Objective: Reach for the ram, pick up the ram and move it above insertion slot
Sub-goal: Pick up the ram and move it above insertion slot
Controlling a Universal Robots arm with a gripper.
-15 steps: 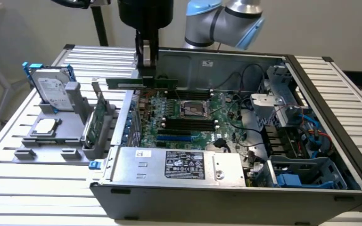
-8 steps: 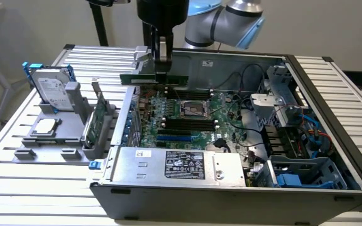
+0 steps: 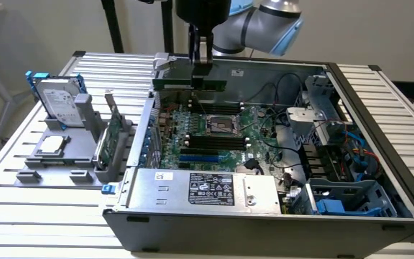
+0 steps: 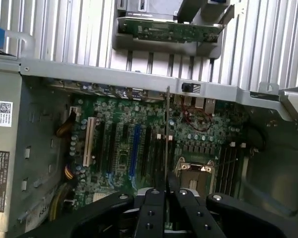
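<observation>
You already have the ram (image 3: 190,84), the long thin green circuit-board stick, off its rest and up in the air: your jaws are nearly closed and pinch its upper edge, as the exterior view shows, with the stick hanging level below the gripper (image 3: 201,69). In the wrist view you look down the ram (image 4: 167,148) edge-on, a thin vertical sliver running from between the two black fingers (image 4: 150,213) toward the green motherboard (image 4: 124,144) below.

Reaching and picking up look done. The carry is what remains open: the ram hangs over the rear of the open grey metal computer case (image 3: 379,135), above the board but clear of it. The black memory slots (image 3: 214,143) lie further forward beside the silver processor socket (image 3: 221,124), so I judge you are not yet squarely over them.

Your arm comes down from above the case's back wall, wrist pointing straight down, the grey and blue elbow joint (image 3: 268,24) bent off to the exterior view's right. On the slatted table at the exterior view's left, the grey holder (image 3: 56,156) keeps a silver hard drive (image 3: 54,100) upright.
</observation>
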